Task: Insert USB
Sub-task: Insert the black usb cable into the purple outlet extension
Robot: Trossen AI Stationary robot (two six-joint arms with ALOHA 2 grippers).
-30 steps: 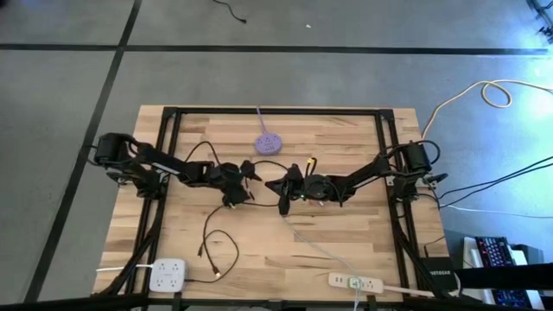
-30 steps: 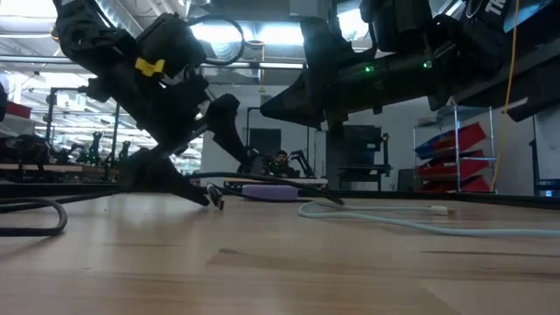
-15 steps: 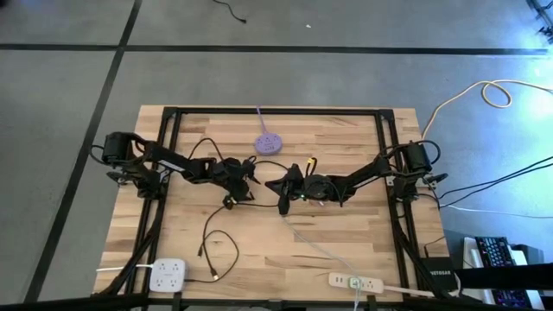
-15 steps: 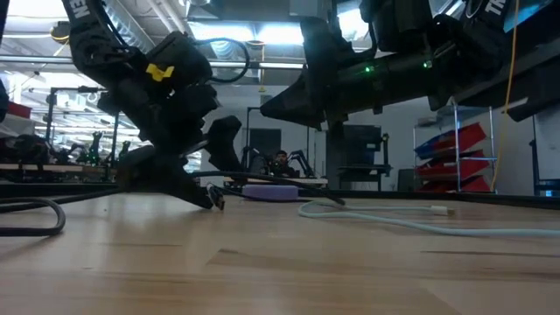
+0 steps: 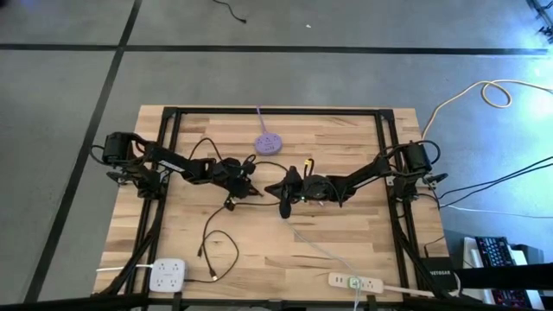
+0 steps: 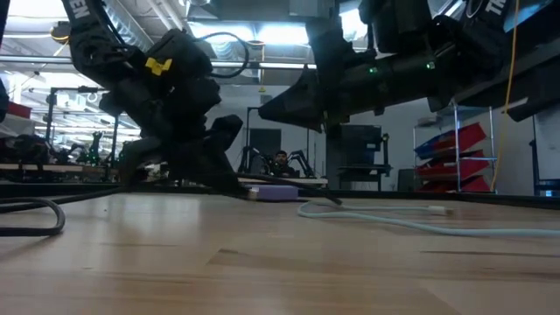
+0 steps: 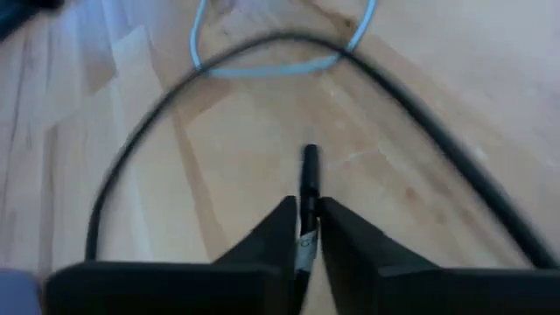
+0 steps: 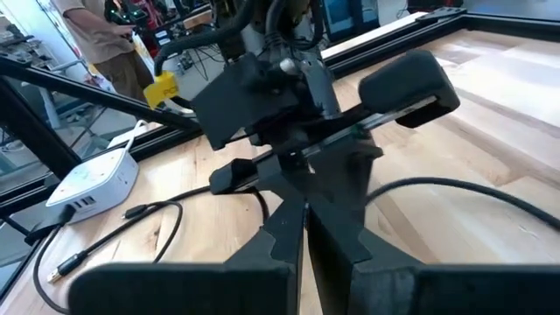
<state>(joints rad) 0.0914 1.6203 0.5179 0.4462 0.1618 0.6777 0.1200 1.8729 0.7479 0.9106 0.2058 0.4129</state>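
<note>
While my left pincer [image 7: 302, 229] grips the black USB plug [image 7: 309, 179] at mid-bench, my right pincer [image 5: 284, 207] hangs closed just right; a pale cable [image 7: 262, 66] lies beyond.

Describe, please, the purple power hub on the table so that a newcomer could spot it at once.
Start at the wooden table and look to its far edge, midway between the two arms. There lies the purple hub, a small round puck with a purple cord running off the table's far side. The two other power strips are white and sit at the near edge.
</note>
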